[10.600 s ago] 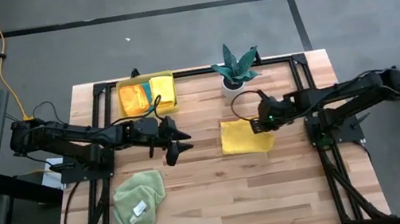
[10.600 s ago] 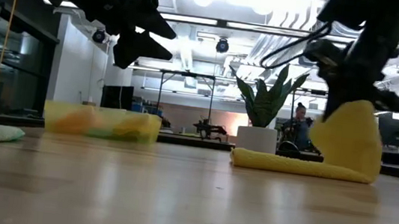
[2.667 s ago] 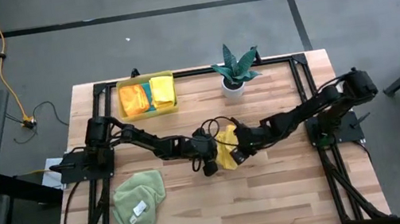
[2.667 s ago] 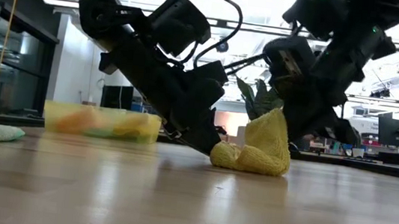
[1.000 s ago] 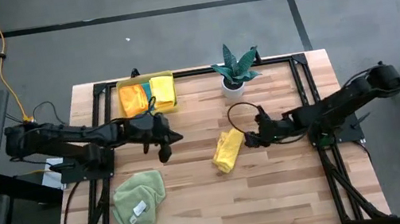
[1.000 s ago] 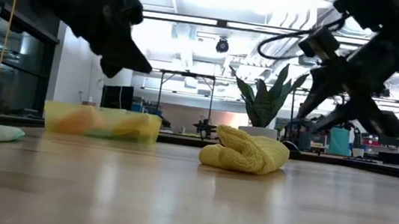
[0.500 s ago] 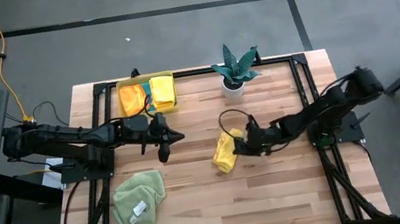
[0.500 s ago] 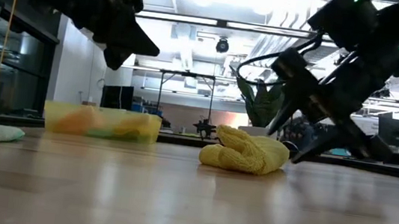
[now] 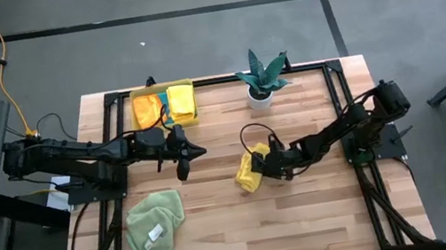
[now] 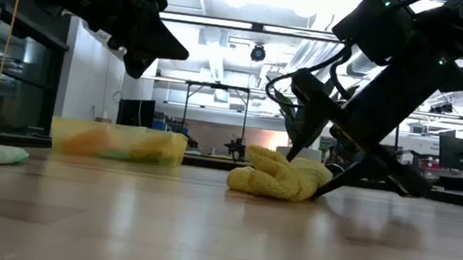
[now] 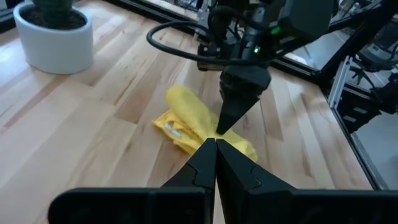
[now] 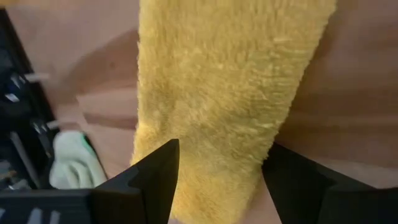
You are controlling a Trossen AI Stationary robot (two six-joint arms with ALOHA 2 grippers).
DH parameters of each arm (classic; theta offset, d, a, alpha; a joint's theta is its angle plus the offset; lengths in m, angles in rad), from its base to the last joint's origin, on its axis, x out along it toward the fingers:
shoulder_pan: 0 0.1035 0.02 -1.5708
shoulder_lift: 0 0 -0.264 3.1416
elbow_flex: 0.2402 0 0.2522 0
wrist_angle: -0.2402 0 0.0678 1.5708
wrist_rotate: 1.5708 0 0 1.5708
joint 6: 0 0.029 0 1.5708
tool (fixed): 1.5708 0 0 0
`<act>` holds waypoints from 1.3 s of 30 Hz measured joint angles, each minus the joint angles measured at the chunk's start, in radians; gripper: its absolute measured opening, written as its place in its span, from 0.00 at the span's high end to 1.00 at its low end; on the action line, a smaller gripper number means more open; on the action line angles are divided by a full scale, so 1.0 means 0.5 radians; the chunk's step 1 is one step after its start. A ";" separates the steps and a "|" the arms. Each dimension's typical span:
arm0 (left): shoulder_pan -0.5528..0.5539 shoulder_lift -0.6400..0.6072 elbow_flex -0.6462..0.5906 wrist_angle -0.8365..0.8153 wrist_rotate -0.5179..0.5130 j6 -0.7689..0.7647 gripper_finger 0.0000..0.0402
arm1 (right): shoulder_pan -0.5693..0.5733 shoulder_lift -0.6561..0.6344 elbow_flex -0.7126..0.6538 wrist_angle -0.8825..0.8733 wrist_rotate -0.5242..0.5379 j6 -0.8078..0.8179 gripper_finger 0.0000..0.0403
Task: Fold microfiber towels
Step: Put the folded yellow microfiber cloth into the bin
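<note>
The right gripper [image 9: 259, 169] is set low over the yellow towel [image 9: 248, 172], which lies near the middle of the table [image 9: 310, 219], in front of the potted plant [image 9: 261, 78] and a little to its left. Its 2 fingers are spread wide, 1 on each side of the towel, and nothing is gripped yet. A good pick-up is judged to need both fingers lowered to the wood so that every layer of the roll is caught, the closing done slowly, and the lift made straight up so the fold is not pulled loose.

The left gripper [image 9: 189, 154] is held above the table, to the left of the plant and nearer the front, with its fingers pressed together and nothing between them.

The yellow towel is seen as a short, thick roll of fuzzy cloth, bunched and slightly uneven at its ends, with a small label showing at 1 end in the left wrist view. A green towel [image 9: 156, 224] lies crumpled far to the plant's left at the front. More towels are stacked in a yellow bin [image 9: 165, 105] just left of the plant.
</note>
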 joint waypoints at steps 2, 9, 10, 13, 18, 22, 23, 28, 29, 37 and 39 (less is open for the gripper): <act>0.000 0.000 0.000 0.012 -0.001 0.000 1.00 | -0.005 0.012 0.001 -0.002 0.078 0.004 0.48; 0.000 0.000 0.000 0.054 0.000 0.001 1.00 | -0.071 0.017 -0.002 -0.110 0.177 -0.245 0.79; 0.000 0.000 0.000 0.061 0.000 0.007 1.00 | -0.082 0.018 -0.005 -0.106 0.178 -0.307 0.86; 0.000 0.000 0.000 0.066 -0.001 0.014 1.00 | -0.121 0.018 -0.007 -0.063 0.184 -0.490 0.97; 0.000 0.000 0.001 0.085 -0.001 0.016 1.00 | -0.183 -0.069 -0.007 -0.078 0.107 -0.865 0.99; 0.003 0.001 0.053 0.076 -0.001 0.032 1.00 | -0.224 -0.249 0.082 -0.176 -0.127 -1.508 0.99; 0.006 0.001 0.073 0.077 -0.001 0.060 1.00 | -0.226 -0.288 0.144 -0.247 -0.195 -1.712 0.99; 0.065 0.001 0.239 -0.046 -0.105 0.176 0.99 | -0.176 -0.362 0.613 -1.052 -0.326 -2.612 1.00; 0.088 0.001 0.290 -0.116 -0.111 0.217 0.97 | -0.162 -0.346 0.723 -1.206 -0.327 -2.782 1.00; 0.193 0.036 0.669 -0.701 0.079 0.583 0.73 | -0.105 -0.158 1.293 -1.820 -0.266 -3.616 1.00; 0.204 0.063 0.763 -0.814 0.127 0.600 0.63 | -0.106 -0.113 1.370 -1.879 -0.248 -3.732 1.00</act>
